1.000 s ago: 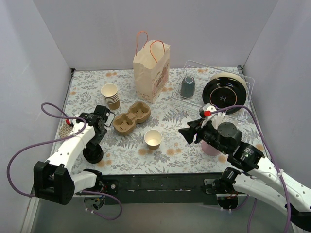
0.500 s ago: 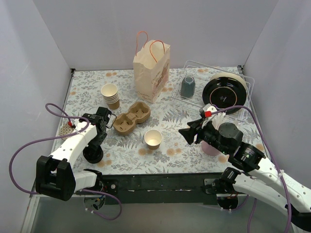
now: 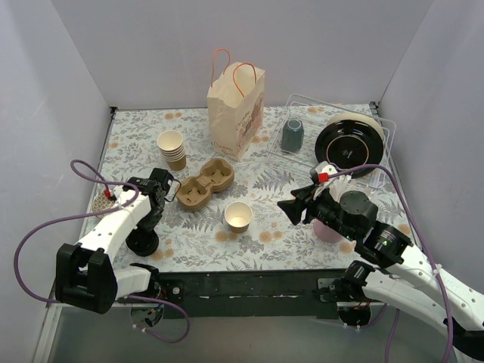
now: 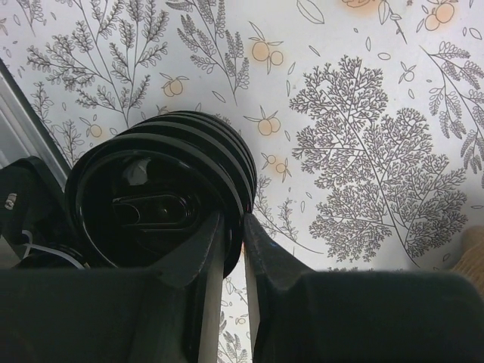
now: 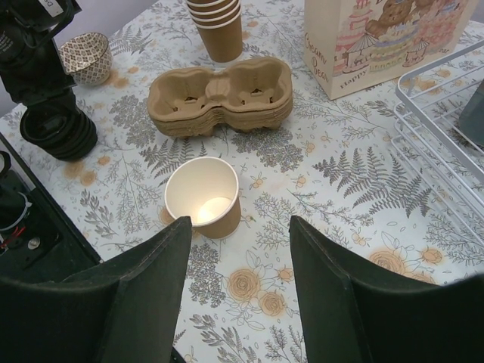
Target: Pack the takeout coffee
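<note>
- The cup (image 3: 238, 216), brown outside and cream inside, stands upright with its mouth open near the middle of the table (image 3: 265, 189). It is just in front of the cardboard cup carrier (image 3: 205, 182) and well apart from the paper bag (image 3: 236, 110) at the back.
- The left end effector (image 4: 234, 223) is down at the stack of black lids (image 4: 162, 197) by the table's near left edge. Its fingers are narrow, one inside the rim of the top lid (image 4: 151, 208) and one outside.
- How firmly the rim is pinched is hard to judge, as the fingers cover the contact.
- From above, the left arm hides much of that stack, and a cable crosses the small patterned bowl (image 3: 100, 203) beside it.
- The right end effector (image 5: 240, 249) hangs partly open above the table, to the right of the cup and not touching it.
- A pink object (image 3: 330, 232) under the right arm is mostly covered, so I cannot tell what it is.
- In the right wrist view the bag is cut off at the top edge.
</note>
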Available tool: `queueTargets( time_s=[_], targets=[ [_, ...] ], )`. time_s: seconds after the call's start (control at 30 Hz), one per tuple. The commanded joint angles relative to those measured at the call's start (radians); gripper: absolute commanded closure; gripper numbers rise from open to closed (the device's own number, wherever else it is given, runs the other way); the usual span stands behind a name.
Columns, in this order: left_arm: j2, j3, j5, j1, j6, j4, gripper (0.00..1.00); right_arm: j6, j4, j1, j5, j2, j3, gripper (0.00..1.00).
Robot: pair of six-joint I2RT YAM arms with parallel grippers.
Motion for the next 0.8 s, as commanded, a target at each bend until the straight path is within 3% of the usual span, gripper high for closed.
queueTargets(
  time_s=[0.0, 0.17, 0.27, 0.4, 0.53, 0.63, 0.77],
  targets=[
    [-0.021, 0.032, -0.069, 0.005, -0.127, -0.04, 0.89, -0.012, 0.058, 0.0, -0.011, -0.003, -0.004, 0.37],
    [-0.041, 0.053, -0.089, 0.007, -0.093, -0.026, 1.0, -0.009, 0.059, 0.0, -0.01, -0.005, -0.007, 0.37],
    [-0.057, 0.084, -0.095, 0.005, -0.009, 0.003, 1.0, -0.008, 0.07, 0.0, -0.011, -0.002, -0.012, 0.37],
    [-0.068, 0.15, -0.087, 0.005, -0.003, -0.052, 1.0, -0.005, 0.078, 0.0, -0.043, 0.012, -0.01, 0.37],
    [-0.093, 0.2, -0.003, 0.005, 0.066, -0.041, 1.0, -0.017, 0.117, 0.001, -0.088, 0.026, -0.011, 0.36],
    [-0.119, 0.263, 0.081, 0.005, 0.141, -0.015, 1.0, -0.053, 0.268, 0.0, -0.119, 0.029, -0.044, 0.36],
    [-0.212, 0.288, 0.218, 0.005, 0.325, 0.144, 1.0, -0.078, 0.461, 0.0, -0.211, 0.05, -0.071, 0.38]
  ],
)
